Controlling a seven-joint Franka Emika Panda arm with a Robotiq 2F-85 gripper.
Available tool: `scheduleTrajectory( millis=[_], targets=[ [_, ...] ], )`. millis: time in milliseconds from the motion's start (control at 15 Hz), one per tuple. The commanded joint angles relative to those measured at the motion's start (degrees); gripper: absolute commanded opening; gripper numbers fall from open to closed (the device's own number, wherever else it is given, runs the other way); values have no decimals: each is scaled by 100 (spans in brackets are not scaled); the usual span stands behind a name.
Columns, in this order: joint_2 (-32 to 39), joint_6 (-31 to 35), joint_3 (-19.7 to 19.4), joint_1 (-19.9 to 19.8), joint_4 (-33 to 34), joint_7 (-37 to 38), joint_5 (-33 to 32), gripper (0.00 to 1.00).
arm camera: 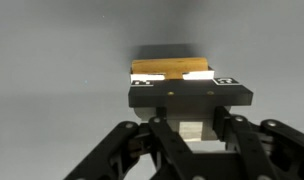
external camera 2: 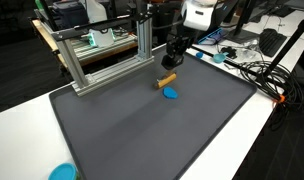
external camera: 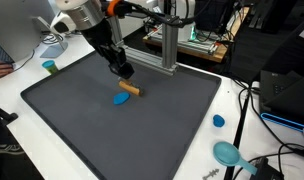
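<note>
Now we see the gripper (arm camera: 182, 82) clenched on the wooden roller (arm camera: 172, 68), pinched between its fingers; a blue piece (external camera: 122, 99) lies just below them.

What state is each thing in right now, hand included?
hand: shut, clamped on the wooden roller.
wooden roller: gripped at the fingertips; lifted or resting, cannot tell.
blue disc: flat on the mat, free, below the roller.
mat: flat on the table.
blue cap: lying off the mat, untouched.
green cylinder: upright, off the mat.
</note>
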Motion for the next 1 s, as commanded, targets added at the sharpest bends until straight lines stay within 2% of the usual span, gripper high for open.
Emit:
scheduleTrajectory(
  millis=[0, 200, 467, 667, 733, 800, 933],
  targets=[
    [-633, -188, 163, 135, -274, -671, -422, 21],
    [-774, -272, 287, 109, -110, -1447, -651, 21],
    [-793, -344, 371, -231, 160, -3022, -492, 21],
    [-470, -499, 443, -521, 672, -4202, -319, 21],
    [-324, -626, 503, -658, 892, -4509, -74, 21],
    [-639, -297, 376, -455, 327, -3908, -382, 46],
    [-483, -388, 404, -594, 550, -4298, -215, 46]
  ],
)
